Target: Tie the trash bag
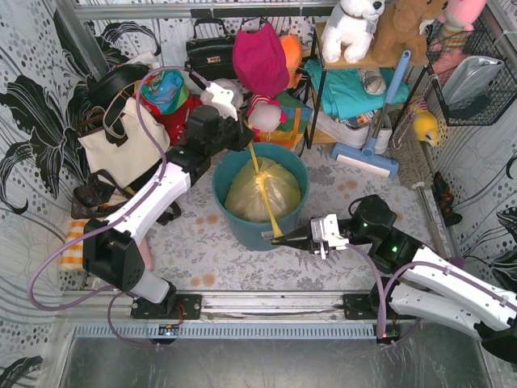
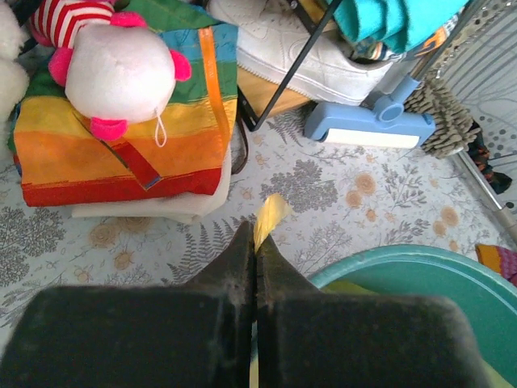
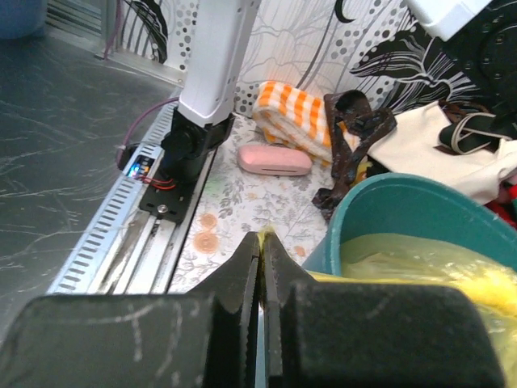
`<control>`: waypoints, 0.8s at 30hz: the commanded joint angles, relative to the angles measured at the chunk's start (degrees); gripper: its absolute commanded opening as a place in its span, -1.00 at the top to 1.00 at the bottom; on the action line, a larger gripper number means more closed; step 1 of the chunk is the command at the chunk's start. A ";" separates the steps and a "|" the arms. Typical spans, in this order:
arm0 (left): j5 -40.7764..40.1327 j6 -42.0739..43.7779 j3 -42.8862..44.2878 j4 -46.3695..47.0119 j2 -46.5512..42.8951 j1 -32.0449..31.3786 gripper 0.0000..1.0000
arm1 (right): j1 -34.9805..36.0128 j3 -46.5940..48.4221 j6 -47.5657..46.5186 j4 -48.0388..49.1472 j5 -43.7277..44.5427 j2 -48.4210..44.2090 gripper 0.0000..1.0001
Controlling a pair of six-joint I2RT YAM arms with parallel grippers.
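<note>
The trash bag (image 1: 260, 196) sits down inside the round teal bin (image 1: 234, 230) in the middle of the bench (image 1: 202, 250). It's yellow-green, kind of see-through, and puffed up to about the rim. Two bits of its mouth are drawn out into skinny yellow strands. The back tail (image 1: 256, 162) runs up and away to the left fingers (image 1: 245, 139). The front tail (image 1: 271, 212) comes over the near rim to the right fingers (image 1: 284, 239).

Both pairs are clenched on plastic. The left wrist view shows the fingers pressed flat together with a little yellow tip poking out past them. The right wrist view is the same deal, just a smaller sliver of yellow at the tips.

My read on how this stuff handles:
- It's thin film, so soft, floppy and basically weightless. It has no stiffness and holds a shape only while it's under tension.
- It's slick, so a pinch right at the tip looks easy to lose. I'd want the hold a bit further down each tail, where the plastic bunches thicker.
- It'll stretch and then tear if yanked, so pull steady rather than hard.
- The bag and bin both look light, so a strong sideways tug could drag the bin or lift the bag out instead of tightening anything.

The tails are the only sensible place to hold, since the bag's body is too loose to pinch cleanly.
</note>
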 commanded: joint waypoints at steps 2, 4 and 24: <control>-5.61 1.69 -1.04 6.44 1.75 1.66 1.00 | 1.40 -1.95 5.01 -1.40 -5.86 -2.86 1.00; -5.92 1.59 -1.12 6.40 1.95 1.73 1.00 | 1.45 -2.13 5.16 -1.35 -5.82 -3.05 1.00; 5.98 -3.35 -4.88 9.75 -8.53 1.66 0.99 | 1.41 15.35 44.01 -18.09 45.60 6.94 -0.16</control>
